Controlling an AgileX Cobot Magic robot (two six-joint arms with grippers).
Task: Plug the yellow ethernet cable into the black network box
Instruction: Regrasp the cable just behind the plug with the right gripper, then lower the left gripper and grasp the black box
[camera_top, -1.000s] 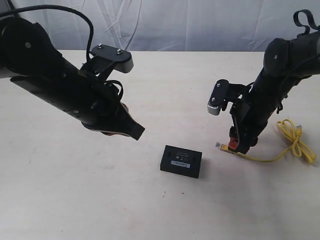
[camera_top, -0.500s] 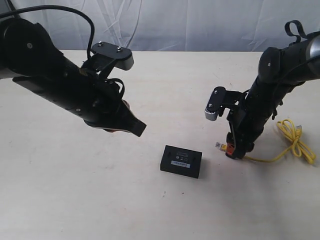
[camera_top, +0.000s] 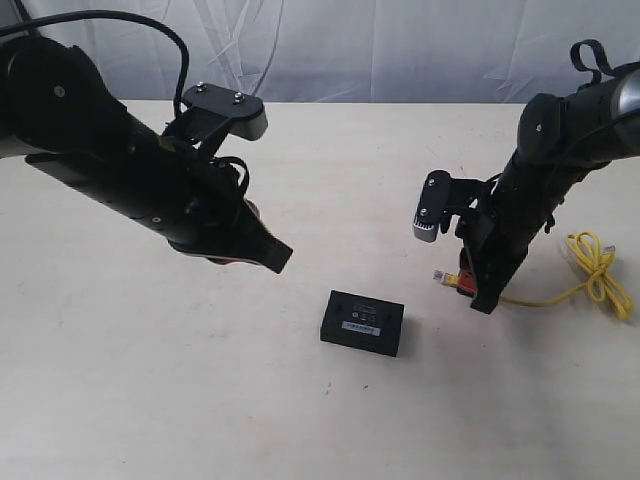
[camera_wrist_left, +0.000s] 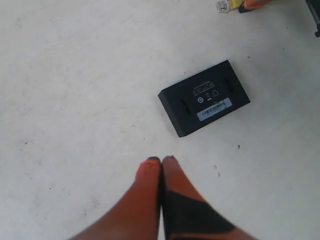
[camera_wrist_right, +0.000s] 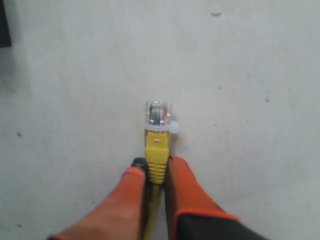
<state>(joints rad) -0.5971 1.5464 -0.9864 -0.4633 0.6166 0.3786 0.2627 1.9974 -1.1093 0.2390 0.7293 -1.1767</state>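
Table (camera_top: 150, 390) carries one black network box (camera_top: 362, 323), one yellow ethernet cable (camera_top: 596, 272), perhaps knotted.

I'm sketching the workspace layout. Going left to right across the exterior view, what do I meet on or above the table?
left tool → black network box → right tool, shut on the plug end of the yellow ethernet cable → that cable's bundled loop at the far right.

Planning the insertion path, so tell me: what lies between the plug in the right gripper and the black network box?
Only bare table: the exterior view shows nothing between the yellow ethernet cable's plug and the black network box.
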